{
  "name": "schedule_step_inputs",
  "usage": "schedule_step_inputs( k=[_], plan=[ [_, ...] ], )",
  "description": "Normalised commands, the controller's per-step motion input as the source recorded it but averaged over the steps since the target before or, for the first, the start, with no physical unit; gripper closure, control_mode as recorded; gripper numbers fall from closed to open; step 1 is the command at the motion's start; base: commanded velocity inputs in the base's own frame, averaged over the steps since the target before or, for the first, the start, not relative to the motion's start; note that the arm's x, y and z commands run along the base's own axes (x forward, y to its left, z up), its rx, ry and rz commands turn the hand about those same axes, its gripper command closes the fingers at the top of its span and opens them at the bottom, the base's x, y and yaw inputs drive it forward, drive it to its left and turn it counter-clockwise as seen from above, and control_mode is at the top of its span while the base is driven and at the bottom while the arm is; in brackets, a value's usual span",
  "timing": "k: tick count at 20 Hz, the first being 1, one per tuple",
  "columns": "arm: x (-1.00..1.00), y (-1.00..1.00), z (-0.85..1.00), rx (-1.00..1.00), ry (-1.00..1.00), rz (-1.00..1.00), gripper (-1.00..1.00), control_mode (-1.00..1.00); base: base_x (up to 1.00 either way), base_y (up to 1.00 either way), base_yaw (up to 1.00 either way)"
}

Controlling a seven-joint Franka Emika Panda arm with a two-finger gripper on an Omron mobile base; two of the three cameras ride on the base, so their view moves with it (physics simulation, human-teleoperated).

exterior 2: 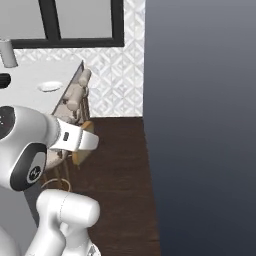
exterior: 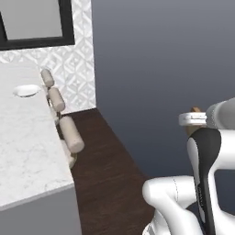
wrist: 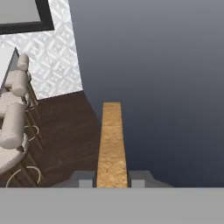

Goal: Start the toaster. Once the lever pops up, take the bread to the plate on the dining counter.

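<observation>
Two-finger gripper (wrist: 112,178) clamped on the tan square bread slice (wrist: 111,144), edge-on.
Beige padded stools (exterior: 71,133) line the white marble dining counter's (exterior: 27,151) edge; small white plate (exterior: 26,90) near its far end.

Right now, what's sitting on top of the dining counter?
A small white plate lies on the dining counter, with nothing on it. The bread is clamped in the gripper out over the floor. The counter's left part is out of frame.

plate (exterior: 26,90): on dining counter (exterior: 25,142), far end, near window wall
stools (exterior: 69,133): lined along counter's right edge
bread (wrist: 112,144): edge-on between gripper (wrist: 112,179) tips, over floor, right of stools
</observation>
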Motion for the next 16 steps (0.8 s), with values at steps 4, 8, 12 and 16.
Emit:
schedule_step_inputs(
  k=[4,8,12,16],
  plan=[
    [0.0,0.0,0.0,0.0,0.0,0.0,1.0,1.0,1.0,-0.54,0.56],
    [0.0,0.0,0.0,0.0,0.0,0.0,1.0,1.0,1.0,-0.35,0.51],
    [0.0,0.0,0.0,0.0,0.0,0.0,1.0,1.0,1.0,-0.27,0.47],
    [0.0,0.0,0.0,0.0,0.0,0.0,1.0,1.0,0.99,-0.5,0.49]
  ],
)
